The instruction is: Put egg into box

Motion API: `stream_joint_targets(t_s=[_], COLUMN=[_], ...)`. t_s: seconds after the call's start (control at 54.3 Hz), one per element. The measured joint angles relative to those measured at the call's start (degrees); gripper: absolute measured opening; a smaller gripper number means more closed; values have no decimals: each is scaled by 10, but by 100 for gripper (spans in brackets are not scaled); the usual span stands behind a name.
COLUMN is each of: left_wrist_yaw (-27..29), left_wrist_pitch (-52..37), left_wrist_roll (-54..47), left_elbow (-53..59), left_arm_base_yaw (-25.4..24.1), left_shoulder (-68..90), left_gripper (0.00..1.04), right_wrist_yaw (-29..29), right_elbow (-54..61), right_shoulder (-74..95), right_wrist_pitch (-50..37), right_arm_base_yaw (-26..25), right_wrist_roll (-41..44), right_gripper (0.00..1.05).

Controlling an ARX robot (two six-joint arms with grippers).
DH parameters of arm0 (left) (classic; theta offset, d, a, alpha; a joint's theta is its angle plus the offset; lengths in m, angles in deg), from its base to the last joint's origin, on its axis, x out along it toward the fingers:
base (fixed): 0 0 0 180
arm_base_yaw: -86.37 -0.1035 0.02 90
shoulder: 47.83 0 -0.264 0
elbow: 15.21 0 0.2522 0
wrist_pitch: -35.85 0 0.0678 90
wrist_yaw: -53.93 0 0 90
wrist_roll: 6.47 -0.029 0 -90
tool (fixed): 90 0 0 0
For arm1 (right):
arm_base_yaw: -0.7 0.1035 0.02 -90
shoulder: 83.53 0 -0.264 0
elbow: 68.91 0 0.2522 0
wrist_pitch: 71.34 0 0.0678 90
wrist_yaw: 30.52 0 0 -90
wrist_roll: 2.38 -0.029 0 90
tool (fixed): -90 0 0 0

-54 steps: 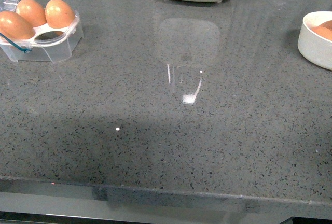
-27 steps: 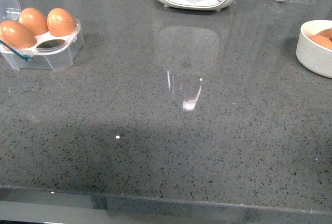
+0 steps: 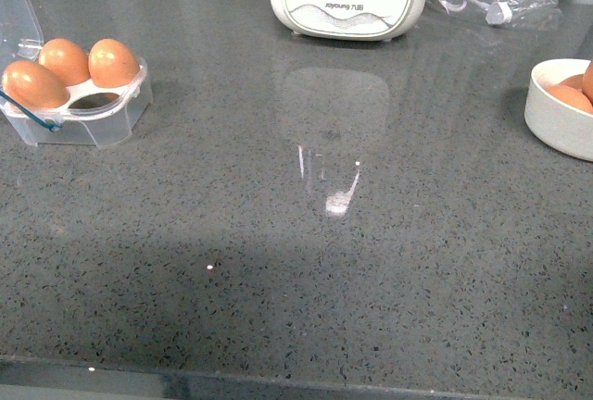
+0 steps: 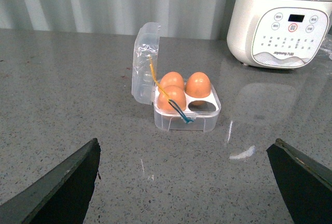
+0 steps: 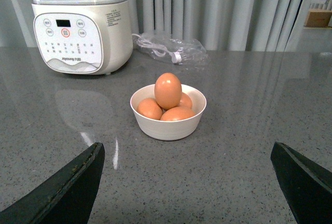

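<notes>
Right claw [image 5: 185,154] is wide open and empty, facing the egg bowl [image 5: 168,125]; front view just tipped up, nothing else moved, box [image 3: 93,127] still one short.

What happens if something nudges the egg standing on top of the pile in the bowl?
The top egg stands upright on other eggs in the white bowl, so it would probably topple. Its smooth, rounded shell likely slips and cracks easily.

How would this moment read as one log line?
box: open, three eggs, one cell free | bowl: several eggs | left gripper: open | right gripper: open
</notes>
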State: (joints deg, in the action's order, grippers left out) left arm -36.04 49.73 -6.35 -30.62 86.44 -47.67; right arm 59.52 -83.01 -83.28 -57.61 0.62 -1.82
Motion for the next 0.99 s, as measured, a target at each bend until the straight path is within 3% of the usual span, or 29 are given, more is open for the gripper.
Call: stream_joint_targets(t_s=[0.258, 0.331, 0.387, 0.571, 0.755, 0.865, 0.994], left_wrist_yaw=[0, 0, 0, 0, 0, 0, 0], left_wrist_pitch=[0, 0, 0, 0, 0, 0, 0], left_wrist_roll=[0, 0, 0, 0, 0, 0, 0], left_elbow=[0, 0, 0, 0, 0, 0, 0], left_arm_base_yaw=[0, 0, 0, 0, 0, 0, 0], left_shoulder=[0, 0, 0, 0, 0, 0, 0], left_gripper=[98, 98, 98, 98, 98, 98, 98], right_wrist_yaw=[-4, -126, -169, -133, -52, -28, -1], right_elbow=[0, -30, -47, -88, -184, -248, -330], right_shoulder=[0, 48, 96, 210, 469, 584, 703], right_wrist_pitch=[1, 62, 47, -76, -298, -340, -318], right_arm_base_yaw=[1, 40, 52, 19, -45, -61, -65], right_wrist_roll=[0, -50, -76, -72, -15, 8, 14], right_gripper=[97, 97, 97, 97, 97, 97, 97])
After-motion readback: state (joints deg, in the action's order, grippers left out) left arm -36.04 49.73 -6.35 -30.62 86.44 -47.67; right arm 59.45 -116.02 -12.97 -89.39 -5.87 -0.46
